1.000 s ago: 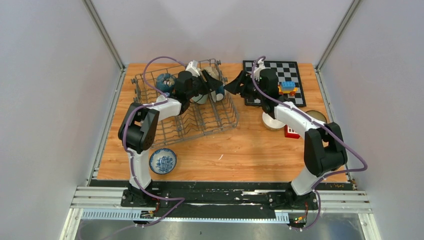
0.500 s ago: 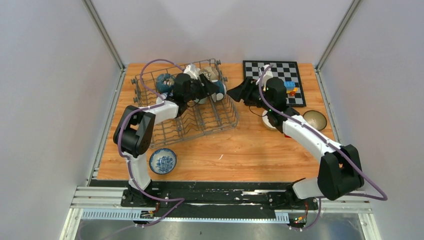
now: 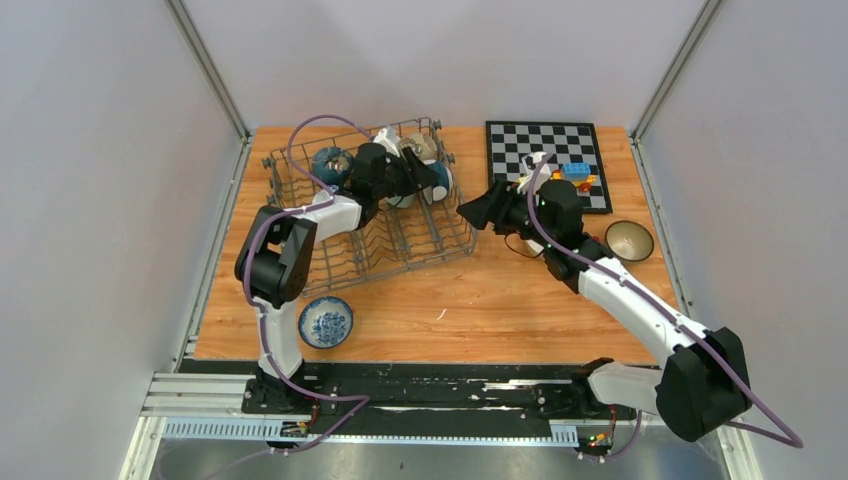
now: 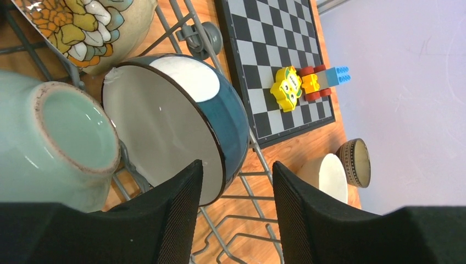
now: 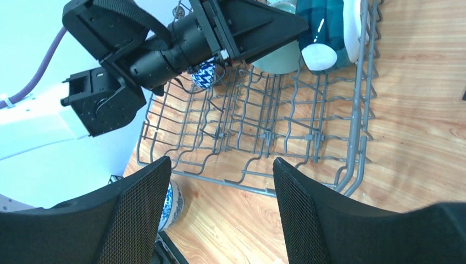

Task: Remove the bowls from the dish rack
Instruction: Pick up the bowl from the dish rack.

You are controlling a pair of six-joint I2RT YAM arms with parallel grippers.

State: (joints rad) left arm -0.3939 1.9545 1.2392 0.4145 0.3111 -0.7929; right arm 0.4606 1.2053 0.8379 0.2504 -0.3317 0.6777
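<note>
The grey wire dish rack (image 3: 350,240) holds several bowls at its back. In the left wrist view a dark teal bowl (image 4: 233,118) stands on edge beside a pale green bowl (image 4: 60,137) and a flowered bowl (image 4: 93,27). My left gripper (image 4: 237,184) is open, its jaws on either side of the teal bowl's lower rim, not closed on it. My right gripper (image 3: 475,208) is open and empty just off the rack's right side (image 5: 357,110). A blue-and-white bowl (image 3: 326,322) sits on the table at the near left. A beige-brown bowl (image 3: 629,240) sits at the right.
A chessboard (image 3: 545,145) with toy blocks (image 3: 575,175) lies at the back right. A cream bowl (image 4: 329,179) sits beside the brown one, mostly hidden under my right arm from above. A dark blue bowl (image 3: 330,163) stands in the rack's back left.
My right arm has swung out to the right and its gripper has moved from the chessboard's edge toward the near side, alongside the rack. My left gripper has shifted only slightly among the bowls.
</note>
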